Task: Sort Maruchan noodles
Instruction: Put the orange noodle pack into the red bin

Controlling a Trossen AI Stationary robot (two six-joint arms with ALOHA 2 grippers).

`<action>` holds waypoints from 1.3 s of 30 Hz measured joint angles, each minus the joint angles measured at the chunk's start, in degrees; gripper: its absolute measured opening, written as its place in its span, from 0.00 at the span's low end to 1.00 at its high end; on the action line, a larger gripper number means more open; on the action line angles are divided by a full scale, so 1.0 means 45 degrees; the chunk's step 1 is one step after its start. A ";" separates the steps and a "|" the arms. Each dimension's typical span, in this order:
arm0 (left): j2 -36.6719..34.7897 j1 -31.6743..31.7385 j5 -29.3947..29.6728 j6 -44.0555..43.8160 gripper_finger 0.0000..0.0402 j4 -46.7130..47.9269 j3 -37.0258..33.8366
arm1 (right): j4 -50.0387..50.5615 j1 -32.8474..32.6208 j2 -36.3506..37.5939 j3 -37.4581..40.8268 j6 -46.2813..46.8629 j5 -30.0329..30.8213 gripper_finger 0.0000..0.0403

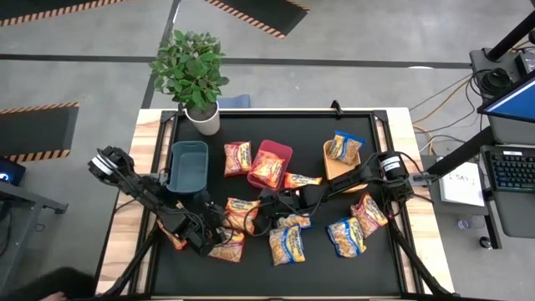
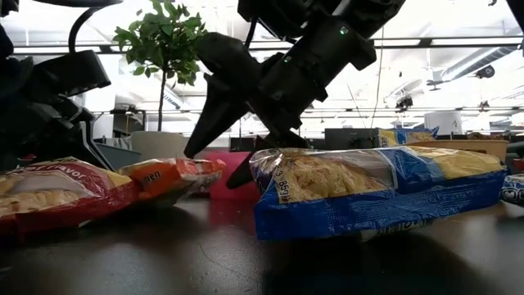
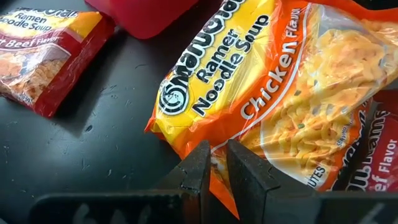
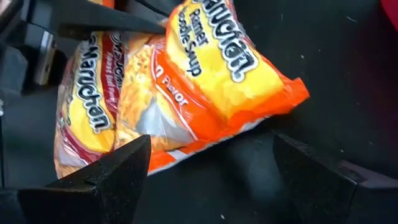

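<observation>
An orange Maruchan chicken packet [image 3: 261,81] lies left of the table's middle [image 1: 242,213], partly over a red beef packet [image 3: 379,155]. My left gripper [image 3: 214,171] is shut on its near edge. My right gripper [image 4: 211,146] hangs open at the packet's far end [image 2: 233,147], one finger on either side, touching nothing. Other noodle packets lie about: a red one [image 3: 43,56] and blue-and-yellow ones [image 2: 377,188]. My left gripper pinches the orange packet's sealed edge [image 3: 214,190], near a corner, between its two fingers. The fingers slant down at it from the table's near left side. The packet lies tilted, its held end over the red beef packet.
At the back stand a teal bin [image 1: 188,163], a red bin [image 1: 280,150] holding a packet and a tan bin [image 1: 328,163] holding a blue packet. A potted plant [image 1: 192,75] stands at the far left. More packets lie near the front right [image 1: 347,237].
</observation>
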State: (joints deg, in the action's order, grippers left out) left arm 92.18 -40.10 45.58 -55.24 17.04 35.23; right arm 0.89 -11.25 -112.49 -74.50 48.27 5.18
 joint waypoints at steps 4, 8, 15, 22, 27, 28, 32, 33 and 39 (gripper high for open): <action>0.0005 0.0000 0.0040 -0.0086 0.10 0.0019 -0.0025 | -0.0082 0.0000 -0.0004 -0.0001 0.0136 0.0290 0.81; 0.0005 0.0000 0.0091 -0.0264 0.10 0.0013 -0.0130 | -0.0088 0.0000 -0.0004 0.0000 0.0180 0.0566 0.81; 0.0010 -0.0002 0.0336 -0.0614 0.10 -0.0383 -0.0362 | -0.0120 -0.0005 -0.0004 -0.0005 0.0415 0.0848 0.81; 0.0039 0.0005 0.0472 -0.0563 0.10 -0.1218 -0.0428 | -0.0200 0.0000 -0.0004 -0.0005 0.0512 0.0888 0.81; 0.0163 0.0000 0.0739 -0.0621 0.10 -0.2131 -0.0791 | -0.0224 -0.0024 -0.0004 -0.0004 0.0644 0.0887 0.81; 0.0271 0.0000 0.0803 -0.0668 0.10 -0.2291 -0.0822 | -0.0225 -0.0029 -0.0004 0.0001 0.0693 0.0886 0.81; 0.0877 -0.0007 0.0999 -0.0952 0.10 -0.2882 -0.0819 | -0.0217 -0.0029 -0.0004 0.0131 0.0901 0.0880 0.81; 0.1039 -0.0010 0.1021 -0.0950 0.10 -0.3063 -0.0793 | -0.0201 -0.0029 -0.0004 0.0146 0.0960 0.0880 0.81; 0.1796 -0.0010 0.1148 -0.0844 0.10 -0.3550 -0.0445 | -0.0328 -0.0029 -0.0009 0.0146 0.0966 0.0881 0.81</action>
State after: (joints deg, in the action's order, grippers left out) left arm 100.26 -40.14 50.74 -59.04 1.06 33.22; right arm -0.59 -11.38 -112.53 -73.84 52.62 9.15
